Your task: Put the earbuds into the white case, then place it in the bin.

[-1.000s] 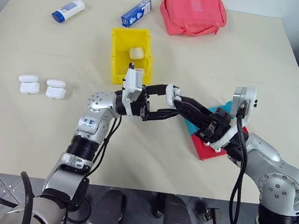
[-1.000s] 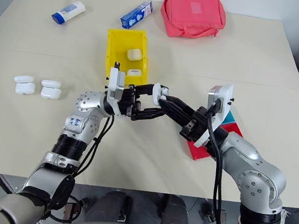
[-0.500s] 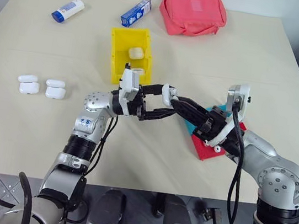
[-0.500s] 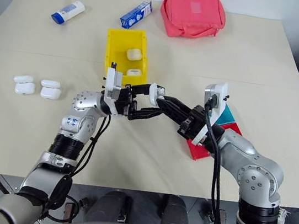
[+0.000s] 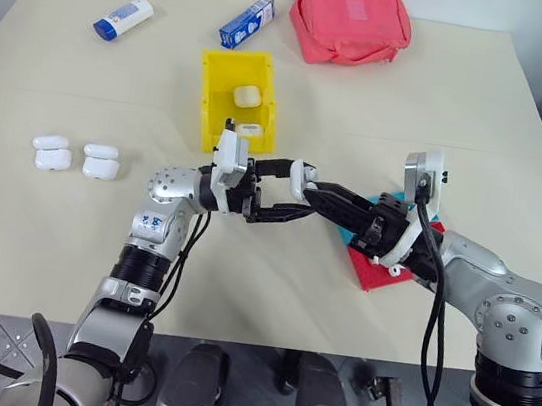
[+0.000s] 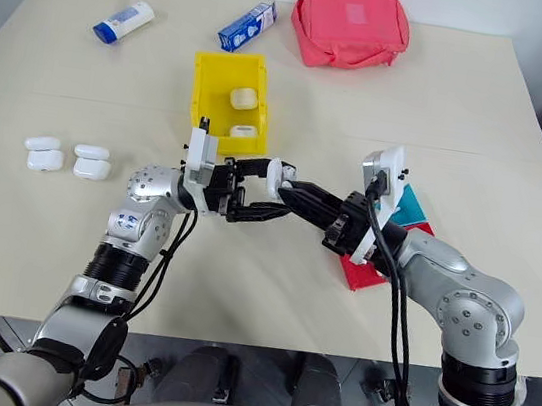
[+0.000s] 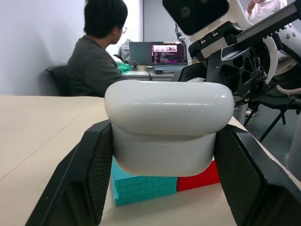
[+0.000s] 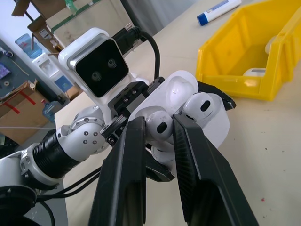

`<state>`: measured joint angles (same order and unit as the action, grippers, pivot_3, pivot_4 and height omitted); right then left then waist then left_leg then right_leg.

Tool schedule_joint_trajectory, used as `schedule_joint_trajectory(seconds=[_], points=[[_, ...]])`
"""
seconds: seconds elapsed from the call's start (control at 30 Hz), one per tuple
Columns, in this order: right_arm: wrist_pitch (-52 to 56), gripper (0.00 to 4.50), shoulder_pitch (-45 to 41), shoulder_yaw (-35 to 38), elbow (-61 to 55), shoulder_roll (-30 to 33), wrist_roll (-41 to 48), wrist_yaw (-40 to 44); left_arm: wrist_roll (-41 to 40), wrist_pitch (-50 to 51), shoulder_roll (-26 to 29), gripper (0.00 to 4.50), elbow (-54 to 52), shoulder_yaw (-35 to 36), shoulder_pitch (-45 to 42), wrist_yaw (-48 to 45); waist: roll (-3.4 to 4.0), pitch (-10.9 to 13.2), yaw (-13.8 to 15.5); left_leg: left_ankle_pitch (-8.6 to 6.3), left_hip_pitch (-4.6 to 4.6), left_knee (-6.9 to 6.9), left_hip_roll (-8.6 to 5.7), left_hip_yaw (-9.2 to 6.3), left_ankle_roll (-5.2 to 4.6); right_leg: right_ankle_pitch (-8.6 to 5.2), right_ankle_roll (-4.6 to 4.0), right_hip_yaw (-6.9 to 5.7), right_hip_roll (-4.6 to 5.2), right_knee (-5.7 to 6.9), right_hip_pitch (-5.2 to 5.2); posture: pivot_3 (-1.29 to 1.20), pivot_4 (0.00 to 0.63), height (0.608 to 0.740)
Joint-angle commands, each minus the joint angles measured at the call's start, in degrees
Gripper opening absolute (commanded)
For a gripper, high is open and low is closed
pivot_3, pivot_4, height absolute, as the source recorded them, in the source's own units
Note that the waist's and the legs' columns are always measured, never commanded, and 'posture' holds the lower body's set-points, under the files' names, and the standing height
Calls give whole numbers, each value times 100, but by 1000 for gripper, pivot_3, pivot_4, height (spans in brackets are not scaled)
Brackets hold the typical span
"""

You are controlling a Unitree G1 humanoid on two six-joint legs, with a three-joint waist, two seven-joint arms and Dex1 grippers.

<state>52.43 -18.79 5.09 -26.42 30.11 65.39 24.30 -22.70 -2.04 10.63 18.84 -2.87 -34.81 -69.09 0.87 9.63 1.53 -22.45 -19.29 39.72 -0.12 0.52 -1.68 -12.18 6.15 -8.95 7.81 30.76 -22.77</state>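
Glossy white case [image 7: 168, 133] is clamped in the left gripper [image 5: 278, 192], lid open toward the right gripper [image 8: 158, 141], which pinches an earbud [image 8: 159, 124] so it can seat beside the one already in. The yellow bin [image 5: 209, 99] sits at 11 o'clock with two cases [image 5: 246, 112] inside. Teal and red blocks [image 6: 393, 248] lie under the right arm, not blocking.

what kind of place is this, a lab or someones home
Most likely an office-style lab. Behind the table a person sits at a desk with an open laptop, and cardboard boxes are stacked by the wall.
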Motion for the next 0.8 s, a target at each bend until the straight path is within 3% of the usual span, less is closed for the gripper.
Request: schedule_joint_trajectory(seconds=[0.03, 0.8], points=[[276, 466, 275, -34, 514, 213, -468, -291, -475, -389, -182, 2802, -718, 55, -180, -314, 0, 0, 0, 0, 0, 0, 0, 0, 0, 0, 0, 0, 0, -1, 0, 0, 150, 740], [51, 466, 66, -23, 119, 304, -548, -203, -355, -349, -147, 2802, -577, 44, -166, -207, 0, 0, 1, 0, -1, -4, 0, -2, 1, 0, 0, 0, 5, -4, 0, 0, 150, 740]])
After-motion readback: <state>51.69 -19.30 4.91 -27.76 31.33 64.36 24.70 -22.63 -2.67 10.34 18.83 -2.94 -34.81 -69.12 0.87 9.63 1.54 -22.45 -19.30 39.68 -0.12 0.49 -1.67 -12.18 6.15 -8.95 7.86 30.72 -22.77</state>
